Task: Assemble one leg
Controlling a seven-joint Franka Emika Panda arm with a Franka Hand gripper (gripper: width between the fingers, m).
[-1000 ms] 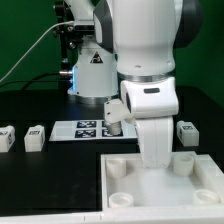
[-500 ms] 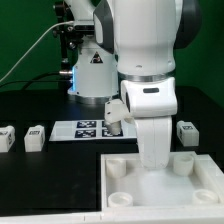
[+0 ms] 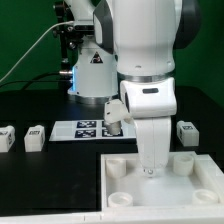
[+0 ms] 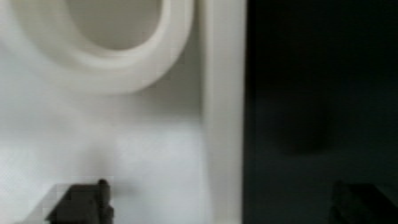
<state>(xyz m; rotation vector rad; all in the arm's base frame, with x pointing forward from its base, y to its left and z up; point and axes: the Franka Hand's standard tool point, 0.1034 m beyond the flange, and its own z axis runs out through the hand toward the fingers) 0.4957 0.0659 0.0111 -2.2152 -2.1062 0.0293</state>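
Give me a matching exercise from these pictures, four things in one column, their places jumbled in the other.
1 tray
2 marker board
3 lone leg
4 claw

A behind the tray, exterior view's left
B behind the tray, exterior view's right
C low astride the tray's back wall
D foreground of the exterior view

Pairs: 1-D, 2-A, 3-B, 4-C
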